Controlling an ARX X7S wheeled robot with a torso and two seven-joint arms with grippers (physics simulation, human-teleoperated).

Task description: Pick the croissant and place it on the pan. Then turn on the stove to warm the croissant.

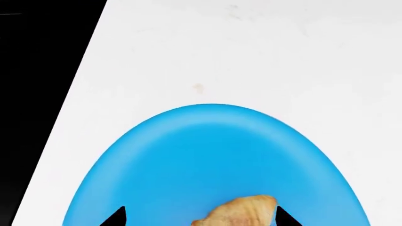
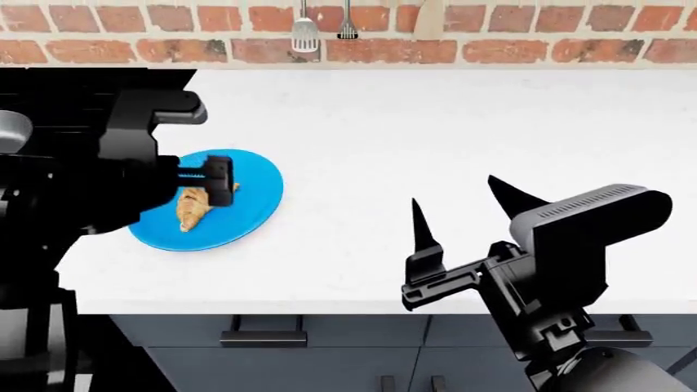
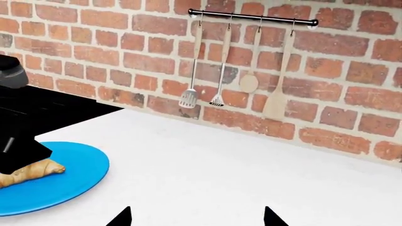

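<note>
The croissant (image 1: 242, 214) lies on a round blue plate (image 1: 207, 150) on the white counter. My left gripper (image 1: 199, 217) is open just above the plate, with one fingertip (image 1: 116, 217) well clear of the pastry and the other (image 1: 283, 217) close beside it. In the head view the left gripper (image 2: 215, 186) hangs over the croissant (image 2: 192, 211) on the plate (image 2: 256, 204). My right gripper (image 2: 458, 194) is open and empty above the counter's front right part. The pan is out of view. The black stove (image 2: 65, 86) borders the counter at the left, mostly hidden by my left arm.
A brick wall (image 3: 351, 94) stands behind the counter, with a rail of hanging utensils (image 3: 251, 19). Grey-blue cabinets with black handles (image 2: 261, 335) run under the counter's front edge. The plate (image 3: 69, 181) and croissant (image 3: 35, 170) also show in the right wrist view.
</note>
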